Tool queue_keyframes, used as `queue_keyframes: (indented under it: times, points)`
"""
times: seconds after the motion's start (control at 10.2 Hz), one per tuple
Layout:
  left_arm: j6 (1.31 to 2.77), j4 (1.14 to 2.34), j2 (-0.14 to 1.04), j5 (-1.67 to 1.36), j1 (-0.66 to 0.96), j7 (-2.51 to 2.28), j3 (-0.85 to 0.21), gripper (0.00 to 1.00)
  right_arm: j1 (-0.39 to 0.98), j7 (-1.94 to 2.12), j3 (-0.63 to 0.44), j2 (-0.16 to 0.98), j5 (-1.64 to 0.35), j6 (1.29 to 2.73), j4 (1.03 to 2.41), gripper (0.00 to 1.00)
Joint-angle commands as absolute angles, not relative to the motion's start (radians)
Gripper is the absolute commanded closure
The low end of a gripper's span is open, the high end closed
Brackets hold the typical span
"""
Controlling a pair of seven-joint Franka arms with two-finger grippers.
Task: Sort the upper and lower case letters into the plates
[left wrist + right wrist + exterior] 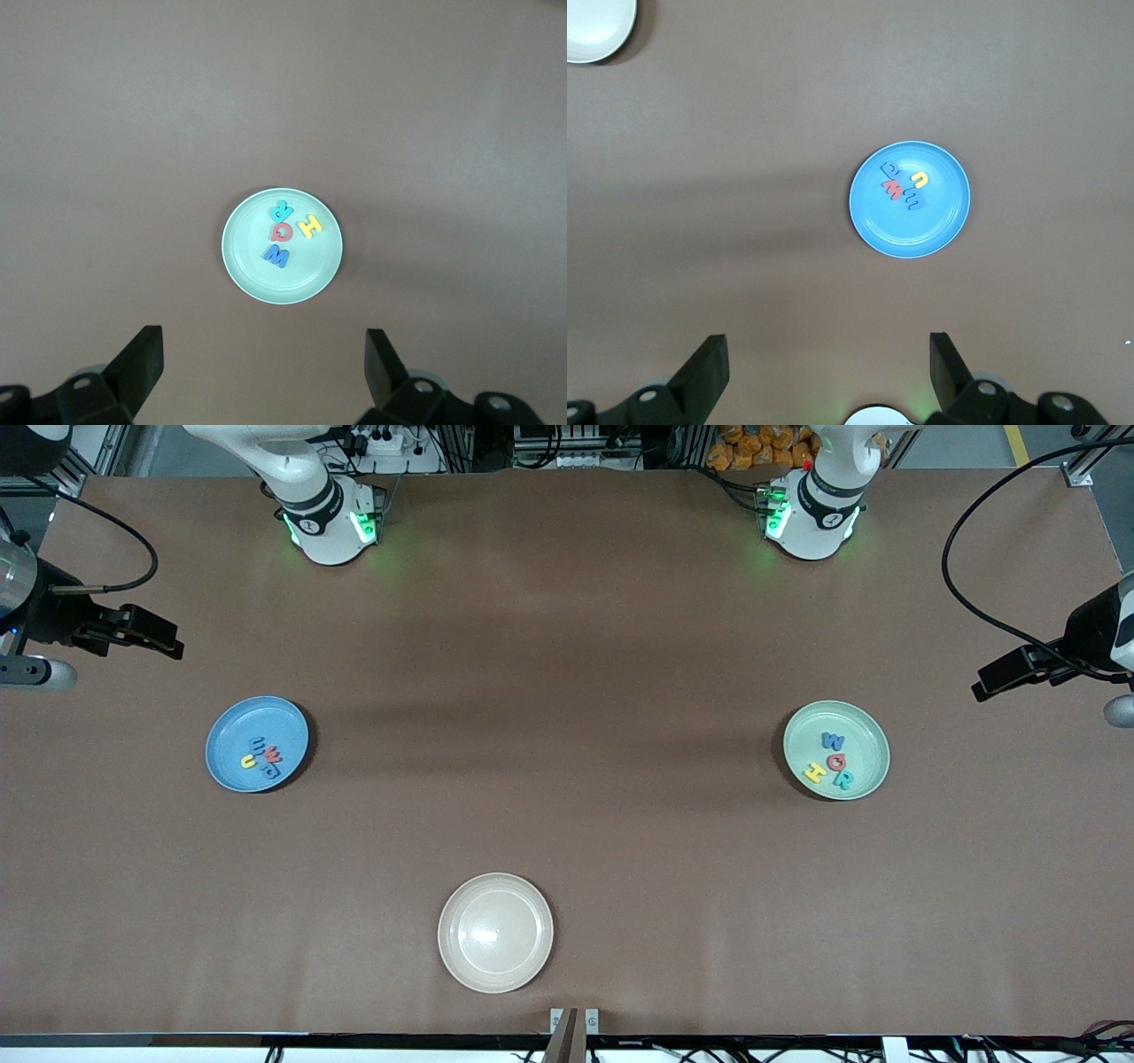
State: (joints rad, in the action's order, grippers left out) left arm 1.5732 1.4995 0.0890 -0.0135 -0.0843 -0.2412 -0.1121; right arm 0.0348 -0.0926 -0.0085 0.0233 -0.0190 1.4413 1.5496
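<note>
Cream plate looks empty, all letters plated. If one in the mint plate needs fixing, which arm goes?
Left: its gripper, jaws open, looks down on the mint plate at its end; the right gripper looks down on the blue plate.

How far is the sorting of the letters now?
It looks finished. Four letters lie in the blue plate, four letters in the mint green plate. The beige plate holds none. Both the left pincer and right pincer are open, holding nothing.

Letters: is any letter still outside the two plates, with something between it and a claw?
No. Four letters lie in the blue plate, four in the green plate. Both claws, left and right, hang open; nothing visible blocks them.
</note>
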Motion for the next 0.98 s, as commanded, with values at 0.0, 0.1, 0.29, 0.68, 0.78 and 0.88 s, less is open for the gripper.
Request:
queue_keyframes:
  times: [0.0,0.1,0.29,0.68,0.78,0.88]
  points:
    - [1.559,1.493,0.084,-0.018,-0.064,-0.23,-0.1,0.0,0.026,-0.091,-0.002,0.028,-0.011,1.434,1.532,0.0]
    - [1.56,1.493,0.084,-0.009,-0.064,-0.229,-0.1,0.0,0.023,-0.091,-0.002,0.028,-0.012,1.434,1.534,0.0]
    - [1.56,1.491,0.086,-0.018,-0.064,-0.232,-0.101,0.0,0.023,-0.091,-0.002,0.029,-0.012,1.434,1.532,0.0]
    - [1.559,1.465,0.083,-0.025,-0.063,-0.227,-0.109,0.0,0.018,-0.097,-0.002,0.029,-0.021,1.434,1.534,0.0]
    - [1.557,1.447,0.083,-0.029,-0.06,-0.224,-0.106,0.0,0.015,-0.095,-0.002,0.029,-0.021,1.434,1.534,0.0]
    - [1.557,1.444,0.083,-0.032,-0.058,-0.222,-0.106,0.0,0.015,-0.095,-0.002,0.029,-0.023,1.434,1.534,0.0]
